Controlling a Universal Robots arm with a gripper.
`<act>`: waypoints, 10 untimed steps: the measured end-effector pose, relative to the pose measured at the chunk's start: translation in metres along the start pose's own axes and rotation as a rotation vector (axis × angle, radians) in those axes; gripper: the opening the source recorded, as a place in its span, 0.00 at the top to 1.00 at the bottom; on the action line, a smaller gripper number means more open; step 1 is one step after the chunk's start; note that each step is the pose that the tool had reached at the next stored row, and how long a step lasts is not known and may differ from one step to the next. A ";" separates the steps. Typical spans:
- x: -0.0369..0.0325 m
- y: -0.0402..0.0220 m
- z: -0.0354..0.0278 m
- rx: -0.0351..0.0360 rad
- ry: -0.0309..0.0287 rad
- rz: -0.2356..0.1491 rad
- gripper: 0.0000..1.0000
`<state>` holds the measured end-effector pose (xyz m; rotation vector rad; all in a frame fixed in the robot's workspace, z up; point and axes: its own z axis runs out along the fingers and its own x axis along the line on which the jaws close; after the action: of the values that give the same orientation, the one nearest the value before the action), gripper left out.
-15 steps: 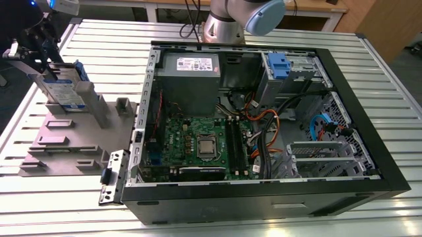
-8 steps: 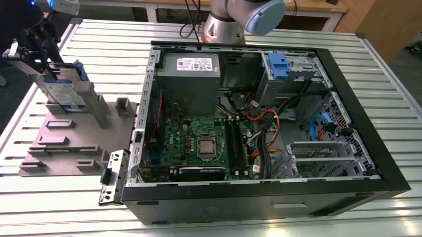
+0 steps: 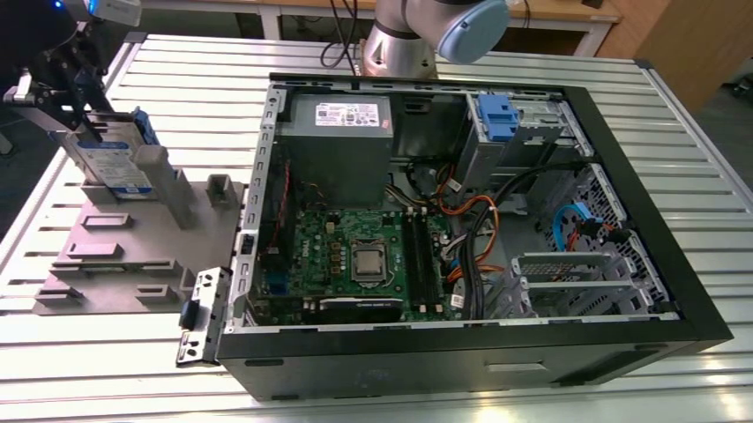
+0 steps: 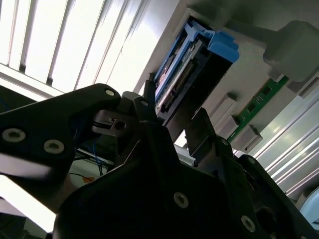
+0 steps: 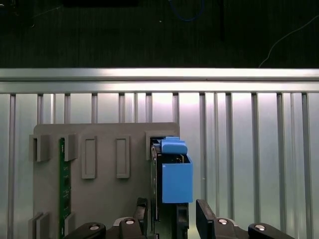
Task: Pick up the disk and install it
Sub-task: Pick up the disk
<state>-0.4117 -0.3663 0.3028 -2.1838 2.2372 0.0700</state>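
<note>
Standing upright in the grey fixture [image 3: 112, 264] on the slatted table [image 3: 106, 388], the disk [image 3: 118, 167], beside the open computer case [image 3: 694, 291], gripper [image 5: 172, 211] astride its end, jaws narrow around it, actual clamping impossible to tell

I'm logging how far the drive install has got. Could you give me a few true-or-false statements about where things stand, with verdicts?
1. The disk stands on edge in the grey fixture. True.
2. The disk sits in a bay of the computer case. False: it is in the fixture outside the case, on the exterior view's left.
3. The gripper is right at the disk. True.
4. The case is closed up. False: its side is open, with the motherboard showing.
5. A green circuit board also sits in the fixture. True.
</note>
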 end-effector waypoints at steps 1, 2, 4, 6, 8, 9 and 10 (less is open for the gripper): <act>0.0000 -0.0006 0.0000 -0.0004 0.0000 0.000 0.49; 0.0000 -0.0010 0.0001 -0.0003 -0.0002 0.000 0.49; 0.0000 -0.0015 0.0001 -0.0004 -0.0002 0.000 0.49; 0.0000 -0.0016 0.0002 -0.0003 -0.0002 0.000 0.49; 0.0000 -0.0017 0.0001 -0.0003 -0.0002 0.000 0.49; 0.0000 -0.0017 0.0001 -0.0004 -0.0002 0.000 0.49; 0.0000 -0.0017 0.0001 -0.0004 -0.0002 0.000 0.49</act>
<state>-0.4100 -0.3663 0.3027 -2.1839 2.2372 0.0706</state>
